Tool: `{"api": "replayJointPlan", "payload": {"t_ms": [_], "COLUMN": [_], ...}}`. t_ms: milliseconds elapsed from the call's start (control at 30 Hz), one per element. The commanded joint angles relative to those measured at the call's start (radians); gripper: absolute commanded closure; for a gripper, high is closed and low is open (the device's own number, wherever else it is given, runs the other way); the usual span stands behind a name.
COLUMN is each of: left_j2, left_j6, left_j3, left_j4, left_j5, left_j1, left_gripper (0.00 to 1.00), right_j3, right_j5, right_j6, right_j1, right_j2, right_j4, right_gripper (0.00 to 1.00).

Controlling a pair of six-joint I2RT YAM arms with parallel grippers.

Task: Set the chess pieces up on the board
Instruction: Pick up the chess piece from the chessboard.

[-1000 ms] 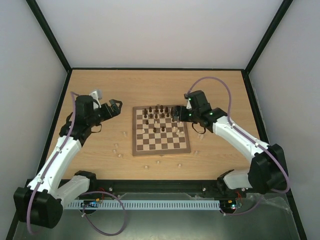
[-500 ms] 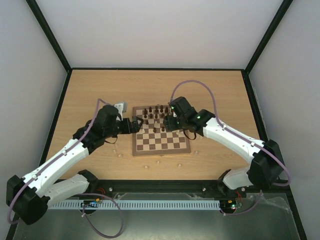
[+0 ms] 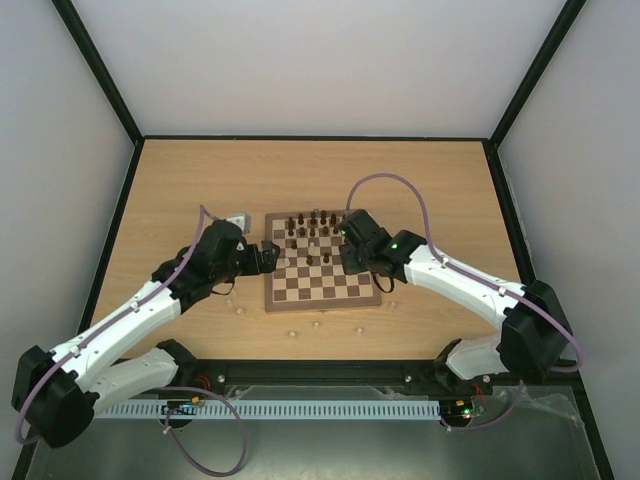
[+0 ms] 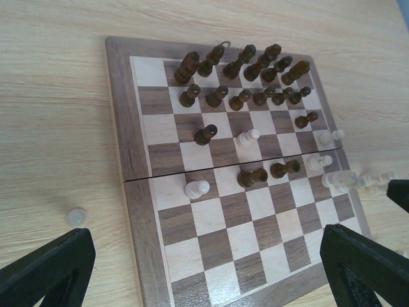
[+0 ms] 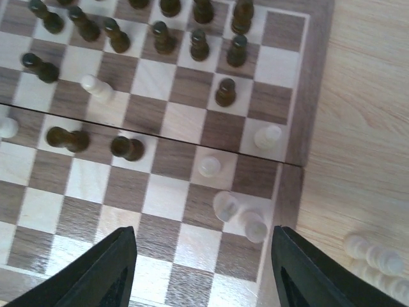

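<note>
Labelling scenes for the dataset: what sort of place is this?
Probably a lab robot cell: plain white walls on black frame posts enclose a light-wood tabletop, two white-and-black robot arms sit at its near edge, with a brown-and-cream wooden chessboard as prop.

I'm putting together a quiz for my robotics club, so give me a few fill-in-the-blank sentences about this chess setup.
1. Most pieces standing on the board are ___ in colour.
2. The left gripper has its jaws ___.
3. The loose pieces lying on the table beside the board are ___ in colour.

Missing words: dark; open; pale.
</note>
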Motion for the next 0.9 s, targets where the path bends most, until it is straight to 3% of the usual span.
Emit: {"api": "replayJointPlan", "payload": {"t_ms": [0, 333, 667, 867], "left_j2": [0.03, 0.062, 0.077, 0.127], "left_j6": [0.022, 0.021, 0.033, 0.046], "left_j3": [0.02, -0.002, 0.005, 0.033], "left_j4": [0.014, 0.044, 0.046, 0.037], "left_j5": [-0.003, 0.005, 0.007, -0.023], "left_j1": [0.0, 0.001, 0.0, 0.002], "left_gripper": [0.01, 0.0, 0.01, 0.01], "right_j3": [-0.042, -0.096, -0.135, -0.097], "right_j5": [0.071, 0.061, 0.056, -0.035], "right_j6": [0.053, 0.092, 0.097, 0.067], "right_j1": [-0.01, -0.061, -0.258, -0.273], "right_j2": [-0.04, -0.047, -0.107, -0.048], "right_j4": [-0.076, -0.078, -0.077, -0.031], "right_gripper": [0.44, 0.6, 0.56, 0.56]}}
